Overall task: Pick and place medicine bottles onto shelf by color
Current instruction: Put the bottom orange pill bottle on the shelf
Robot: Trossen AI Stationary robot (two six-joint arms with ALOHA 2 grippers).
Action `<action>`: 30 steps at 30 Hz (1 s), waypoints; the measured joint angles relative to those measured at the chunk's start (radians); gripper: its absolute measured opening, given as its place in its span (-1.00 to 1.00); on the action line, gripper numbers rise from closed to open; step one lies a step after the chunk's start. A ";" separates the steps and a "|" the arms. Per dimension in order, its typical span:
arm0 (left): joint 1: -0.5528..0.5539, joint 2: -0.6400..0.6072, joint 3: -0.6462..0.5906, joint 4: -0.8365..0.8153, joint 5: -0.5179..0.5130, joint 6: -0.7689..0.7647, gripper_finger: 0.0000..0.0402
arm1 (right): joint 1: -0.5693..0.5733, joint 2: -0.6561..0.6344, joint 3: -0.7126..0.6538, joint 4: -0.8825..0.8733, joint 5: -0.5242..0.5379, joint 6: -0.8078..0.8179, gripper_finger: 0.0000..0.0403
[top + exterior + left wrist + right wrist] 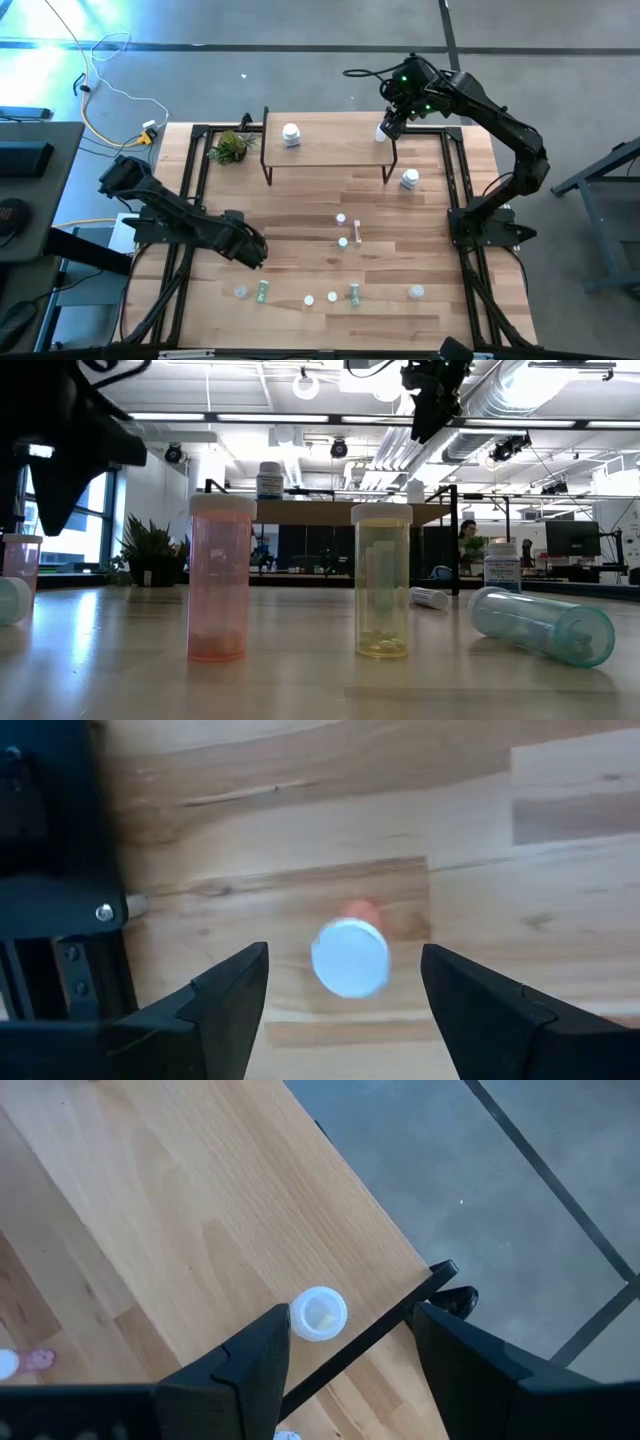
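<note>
My left gripper (343, 955) is open and points down over an upright pink bottle with a white cap (350, 957), a finger on either side and above it, touching nothing. This gripper (250, 250) hides that bottle in the high view. My right gripper (352, 1320) hangs open high over the shelf's right end (385, 150), above a white bottle (319, 1313) that stands there. Another white bottle (291, 134) stands on the shelf (330, 150) further left. Several bottles stand or lie on the table, among them a pink one (357, 233) and green ones (263, 290).
A white jar (410, 180) stands on the table just to the right of the shelf's right leg. A small plant (232, 147) sits left of the shelf. Black frames (190, 200) run along both table sides. A clear bottle (416, 292) lies near the front right.
</note>
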 joint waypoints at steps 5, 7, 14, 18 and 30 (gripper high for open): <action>0.012 0.000 -0.050 0.081 0.023 0.030 0.27 | 0.000 0.000 0.000 0.000 0.000 0.000 0.01; 0.012 0.000 -0.059 0.102 0.014 0.030 0.26 | 0.000 0.000 0.000 0.000 0.000 0.000 0.01; 0.012 0.000 -0.080 0.112 0.017 0.030 0.13 | 0.000 0.000 0.000 0.000 0.000 0.000 0.01; 0.012 0.000 -0.080 0.113 0.017 0.030 0.01 | 0.000 0.000 0.000 0.000 0.000 -0.001 0.01; 0.012 0.000 -0.080 0.113 0.021 0.031 -0.33 | 0.000 0.000 0.000 0.000 0.000 -0.002 0.01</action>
